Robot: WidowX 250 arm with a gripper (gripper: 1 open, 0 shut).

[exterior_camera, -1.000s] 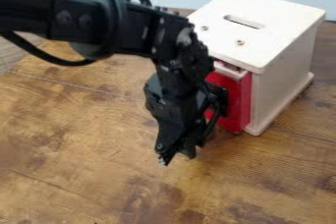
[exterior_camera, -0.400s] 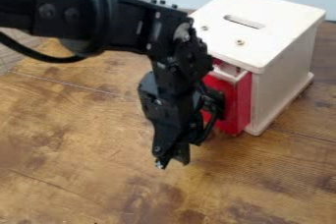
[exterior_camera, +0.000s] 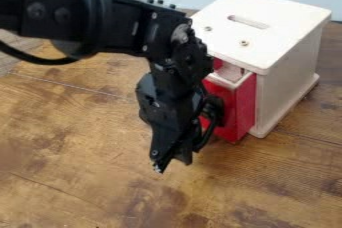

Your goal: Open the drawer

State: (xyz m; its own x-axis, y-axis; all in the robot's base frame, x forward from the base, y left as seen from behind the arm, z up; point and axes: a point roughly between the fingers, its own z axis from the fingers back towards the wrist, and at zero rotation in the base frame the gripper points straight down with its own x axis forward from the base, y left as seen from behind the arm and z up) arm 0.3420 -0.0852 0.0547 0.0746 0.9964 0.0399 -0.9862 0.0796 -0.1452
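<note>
The red drawer [exterior_camera: 233, 107] sticks a little way out of the cream-white cabinet [exterior_camera: 274, 47], its front facing lower left. Only part of its black loop handle [exterior_camera: 213, 115] shows, right against the side of my gripper. My black gripper [exterior_camera: 163, 159] hangs point-down in front of the drawer, with its tips close above the wooden table. The fingers stand together, shut, and nothing shows between the tips. The gripper's body hides most of the handle, so I cannot tell whether the loop is hooked on it.
The cabinet has a slot [exterior_camera: 249, 20] on top and stands at the back right of the wooden table [exterior_camera: 80, 172]. My arm [exterior_camera: 80, 17] reaches in from the upper left, across the area left of the cabinet.
My gripper has shifted a little to the left and toward the camera. The red drawer front seems to have come out slightly with it.
</note>
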